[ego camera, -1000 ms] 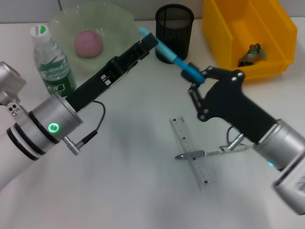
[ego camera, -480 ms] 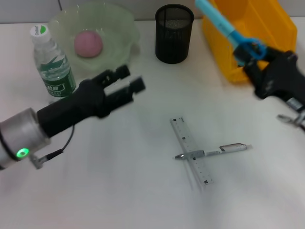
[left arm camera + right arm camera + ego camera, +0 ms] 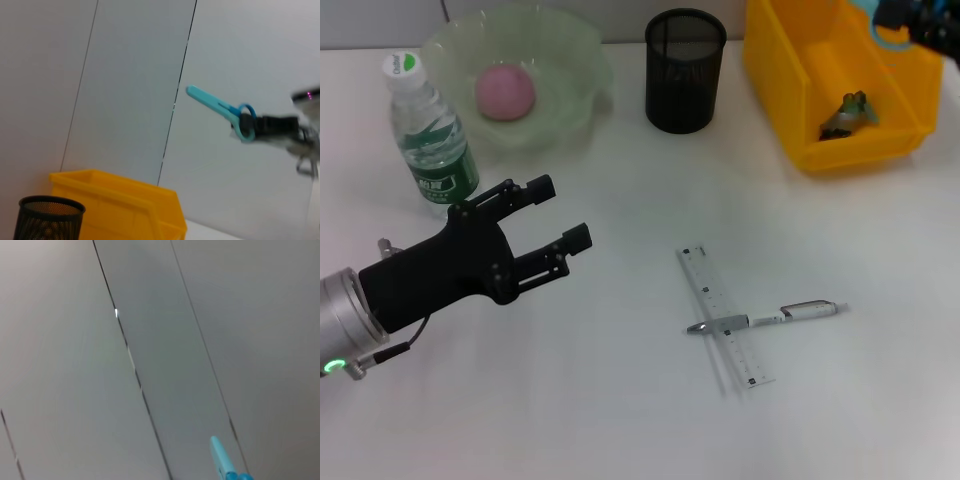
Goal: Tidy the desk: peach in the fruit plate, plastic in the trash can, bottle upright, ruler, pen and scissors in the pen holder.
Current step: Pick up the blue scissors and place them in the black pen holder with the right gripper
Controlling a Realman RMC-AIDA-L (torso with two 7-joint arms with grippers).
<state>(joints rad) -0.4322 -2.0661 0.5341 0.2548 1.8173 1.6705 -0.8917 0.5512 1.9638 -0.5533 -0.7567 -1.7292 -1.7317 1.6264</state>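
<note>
Noted right pincer (image 3: 252, 129) raised high above the trash can (image 3: 840, 75), pinching scissors (image 3: 220, 107) at the handle loops, covered blade angled upward and away from the pincer. Pen holder (image 3: 686, 70) upright just beside the trash can, on its left-arm side, mouth unobstructed. Judged: blade end to be turned downward and carried across from above the trash can to the holder's mouth; right arm plainly the nearer. Left pincer (image 3: 545, 222) spread and empty, low over the worktop (image 3: 620, 400), well apart from the trash can. Ruler (image 3: 725, 318) and pen (image 3: 770, 318) crossed, touching, flat on the worktop.
</note>
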